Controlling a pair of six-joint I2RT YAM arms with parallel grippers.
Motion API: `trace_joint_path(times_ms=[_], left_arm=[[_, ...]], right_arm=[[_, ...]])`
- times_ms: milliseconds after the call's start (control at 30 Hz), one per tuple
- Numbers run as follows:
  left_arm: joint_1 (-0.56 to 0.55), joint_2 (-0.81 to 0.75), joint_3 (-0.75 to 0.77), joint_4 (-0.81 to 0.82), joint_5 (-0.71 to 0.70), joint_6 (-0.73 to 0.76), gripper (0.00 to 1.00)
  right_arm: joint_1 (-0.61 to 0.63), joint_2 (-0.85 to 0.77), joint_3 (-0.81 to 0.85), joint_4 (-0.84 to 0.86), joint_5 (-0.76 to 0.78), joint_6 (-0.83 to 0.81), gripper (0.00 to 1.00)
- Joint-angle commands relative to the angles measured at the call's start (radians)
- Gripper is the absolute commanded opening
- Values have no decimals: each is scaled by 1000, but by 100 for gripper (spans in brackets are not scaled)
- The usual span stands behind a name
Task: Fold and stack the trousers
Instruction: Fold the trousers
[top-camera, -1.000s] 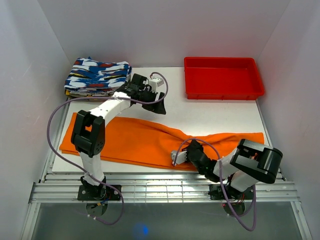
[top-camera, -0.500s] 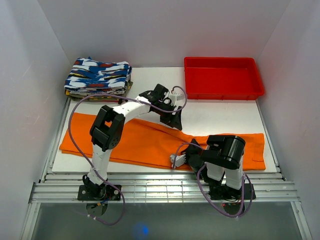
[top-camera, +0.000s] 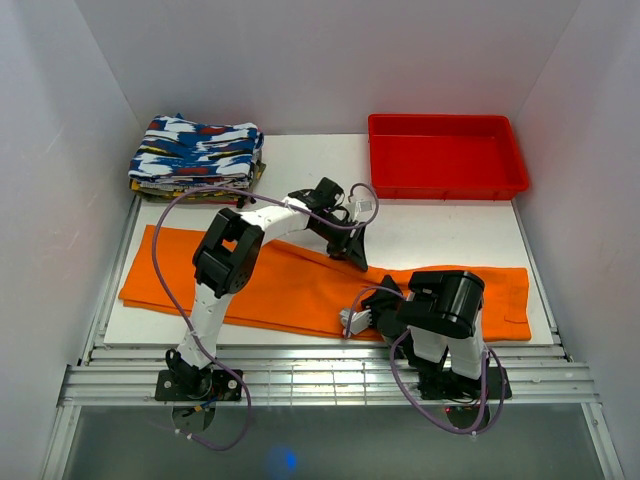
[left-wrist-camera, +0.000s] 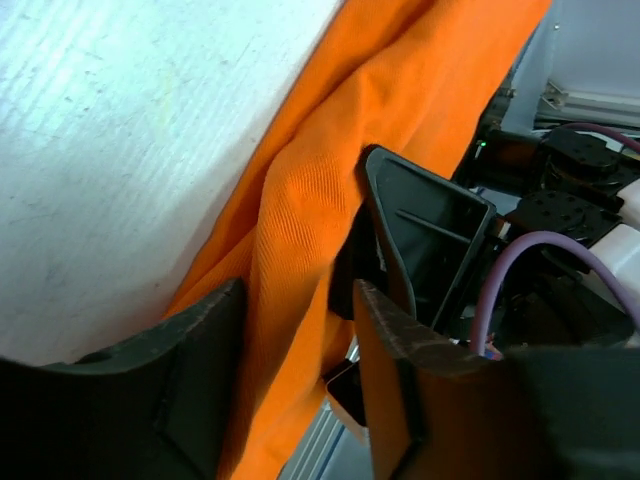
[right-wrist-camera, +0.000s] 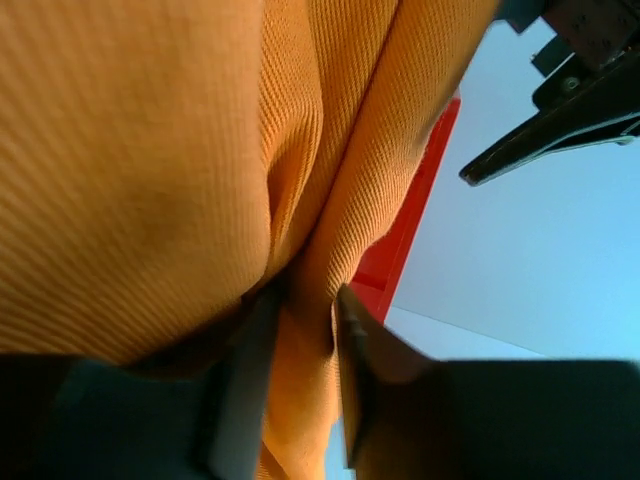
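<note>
The bright-orange trousers (top-camera: 250, 280) lie stretched left to right across the white table. My left gripper (top-camera: 352, 258) is at their far edge near the middle. In the left wrist view (left-wrist-camera: 298, 300) it is open, with a raised fold of the trousers (left-wrist-camera: 300, 220) between the jaws. My right gripper (top-camera: 362, 318) is at the trousers' far edge, just in front of the left one. In the right wrist view (right-wrist-camera: 305, 295) its jaws are partly open around a ridge of the orange cloth (right-wrist-camera: 150, 150).
A red plastic tray (top-camera: 447, 188) stands at the back right and shows in the right wrist view (right-wrist-camera: 400, 240). A folded stack of blue, white and red patterned clothes (top-camera: 195, 155) sits at the back left. White walls close in three sides. A metal rail (top-camera: 300, 375) runs along the near edge.
My left gripper has moved from beside the patterned stack, right and toward me, down onto the trousers' far edge. My right arm has swung left while its gripper stayed at the far edge.
</note>
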Motion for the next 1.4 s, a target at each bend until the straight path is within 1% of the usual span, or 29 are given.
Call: trace_joint_path(times_ms=[0,33,67,100,133,167,200,267,300,333,400,533,567,600,667,767,800,867,900,967,1033,1067,1133,1167,1200,1233,1300,1333,1367], left_arm=[[-18,-11,23,71,118,-57,55],[-17,-9,20,83,118,-79,52],[-18,-9,15,103,116,-91,47],[-18,-11,7,143,104,-103,45],[-15,-20,-2,172,97,-132,43],[-14,-29,-13,209,90,-146,36],[-12,-38,-25,280,78,-159,31],[-11,-75,-63,359,28,-173,21],[-11,-87,-77,432,5,-168,7],[-11,-100,-111,471,-50,-163,1],[-11,-133,-141,575,-106,-128,0],[-11,-152,-178,684,-219,-32,0],[-11,-159,-212,707,-280,-9,0],[-11,-179,-233,762,-302,36,0],[-9,-201,-272,809,-351,88,0],[-14,-232,-364,914,-425,191,0],[-12,-236,-408,965,-483,217,0],[-14,-244,-448,1023,-525,306,0],[-14,-244,-465,1075,-548,336,0],[-15,-235,-507,1125,-552,424,4],[-15,-221,-516,1172,-574,467,5],[-17,-198,-510,1179,-583,510,6],[-17,-173,-482,1188,-617,541,8],[-17,-148,-471,1188,-623,573,11],[-17,-137,-459,1188,-628,582,35],[-17,-127,-450,1186,-634,594,50],[-17,-117,-425,1185,-646,619,68],[-17,-117,-415,1179,-658,620,86],[-14,-120,-387,1165,-670,620,93]], right_arm=[[14,63,-97,147,-8,-54,40],[17,66,-103,152,-10,-57,54],[20,66,-105,153,-10,-57,61],[22,68,-106,156,-8,-57,70],[25,72,-111,158,-8,-57,72],[29,75,-113,161,-8,-57,72],[31,78,-114,164,-8,-54,71],[35,89,-117,173,-11,-51,66],[38,92,-119,173,-11,-50,66],[43,97,-120,172,-14,-47,64],[46,95,-123,167,-16,-36,62],[61,80,-128,141,-19,-19,58],[63,74,-126,117,-19,-13,58],[66,65,-126,103,-19,-5,58],[68,32,-128,64,-23,22,57],[71,-30,-119,-55,-32,76,55],[71,-49,-116,-127,-36,91,55],[72,-107,-105,-198,-49,131,53],[74,-128,-100,-283,-57,148,52],[77,-185,-88,-377,-72,200,50],[78,-230,-65,-486,-92,226,48],[78,-242,-39,-517,-98,243,47],[81,-264,-31,-571,-108,257,47],[83,-268,-27,-586,-111,266,47],[85,-274,-22,-600,-112,274,46],[86,-277,-18,-620,-111,280,46],[86,-288,10,-638,-100,297,47],[86,-297,24,-655,-94,309,48],[86,-310,42,-717,-92,326,49]])
